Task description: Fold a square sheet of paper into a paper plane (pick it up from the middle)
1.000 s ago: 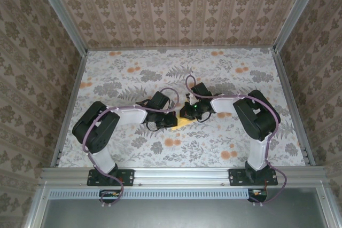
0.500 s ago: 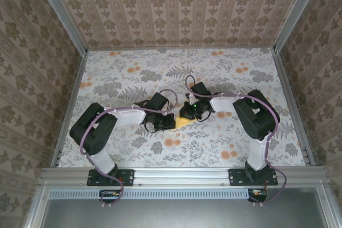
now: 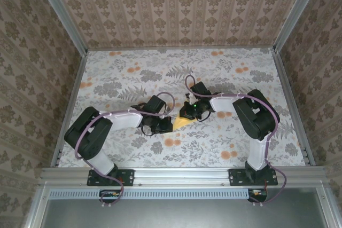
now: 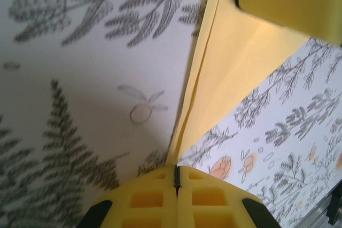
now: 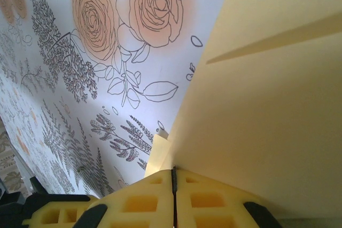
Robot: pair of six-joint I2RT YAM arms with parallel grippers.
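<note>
Centrally, yellow paper (image 3: pixel 183 124), perhaps part-folded.

Fixed camera high behind the arm bases, looking down over the counter (image 3: pixel 230 73), left wrist camera tight above the left end effector (image 4: pixel 177 177), right wrist likewise above the right end effector (image 5: pixel 173 177), all apparently sharing the pale-yellow paper (image 3: pixel 183 124).

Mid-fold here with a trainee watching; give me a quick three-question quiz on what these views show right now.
1. True or false: the left pincer stands open.
2. What is the right pincer shut on? A) the folded yellow paper B) a pen C) nothing
3. Fill in: in the top view, the folded yellow paper lies ___ the two pincers.
Key: 1 false; 2 A; 3 between.
</note>
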